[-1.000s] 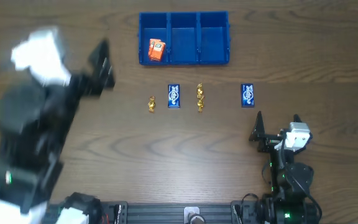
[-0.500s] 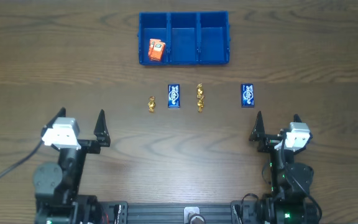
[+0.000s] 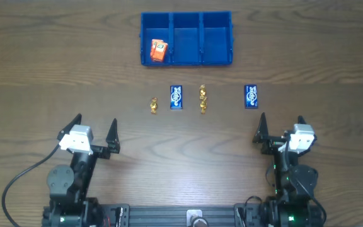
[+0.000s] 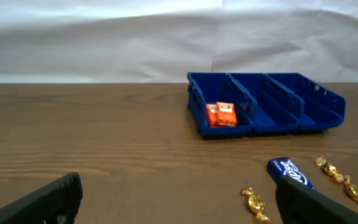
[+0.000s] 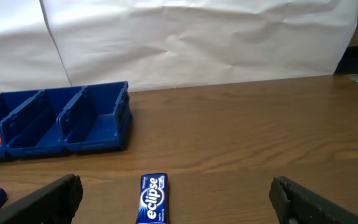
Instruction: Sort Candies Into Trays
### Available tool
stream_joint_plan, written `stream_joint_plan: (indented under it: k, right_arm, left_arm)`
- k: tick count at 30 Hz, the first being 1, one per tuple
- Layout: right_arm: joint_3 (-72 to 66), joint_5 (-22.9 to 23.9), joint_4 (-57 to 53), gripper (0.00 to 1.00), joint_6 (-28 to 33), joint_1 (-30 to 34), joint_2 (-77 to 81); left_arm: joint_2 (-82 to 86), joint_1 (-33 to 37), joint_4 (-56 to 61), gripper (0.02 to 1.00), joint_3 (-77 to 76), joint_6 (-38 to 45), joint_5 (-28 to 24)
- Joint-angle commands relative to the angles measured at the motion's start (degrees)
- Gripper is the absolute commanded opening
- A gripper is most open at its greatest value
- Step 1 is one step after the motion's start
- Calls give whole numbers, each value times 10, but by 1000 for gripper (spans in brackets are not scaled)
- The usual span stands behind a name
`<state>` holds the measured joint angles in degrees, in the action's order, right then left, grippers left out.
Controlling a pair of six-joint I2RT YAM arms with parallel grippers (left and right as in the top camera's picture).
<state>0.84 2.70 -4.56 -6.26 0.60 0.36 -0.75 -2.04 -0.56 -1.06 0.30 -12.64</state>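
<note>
Your left gripper [image 3: 95, 121] hung well above the table, fingers spread apart. Beyond lay a gold candy [image 3: 154, 105], blue pack [image 3: 176, 97], gold pair [image 3: 203, 99] and second blue pack [image 3: 251, 96] (orange candies [image 3: 159, 50] in the tray [image 3: 216, 61], leftmost compartment). Your right gripper [image 3: 281, 120] gaped too.

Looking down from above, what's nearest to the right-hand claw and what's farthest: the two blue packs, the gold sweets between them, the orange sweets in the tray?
From the right gripper, top view:
1. Right blue pack, just ahead of it.
2. Gold candies, mid-table between the packs.
3. Left blue pack, further left.
4. Orange candies, left compartment of the blue tray.
</note>
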Motion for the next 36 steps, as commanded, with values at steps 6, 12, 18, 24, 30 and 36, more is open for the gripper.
stream_joint_plan:
  k: [6, 12, 18, 24, 30, 36]
  right_arm:
    - [-4, -3, 0, 1000, 5, -2, -2]
    - [-4, -3, 0, 1000, 5, -2, -2]
    - [-4, -3, 0, 1000, 5, -2, -2]
    - [-4, -4, 0, 1000, 3, -2, -2]
    - [50, -30, -38, 1000, -72, -2, 49]
    - [304, -58, -188, 1000, -34, -2, 281]
  left_arm:
    - [5, 2, -25, 998, 8, 8, -22]
    - [5, 2, -25, 998, 8, 8, -22]
    - [5, 2, -25, 998, 8, 8, -22]
    - [5, 2, -25, 998, 8, 8, -22]
    - [5, 2, -25, 998, 8, 8, -22]
    - [5, 2, -25, 996, 8, 8, -22]
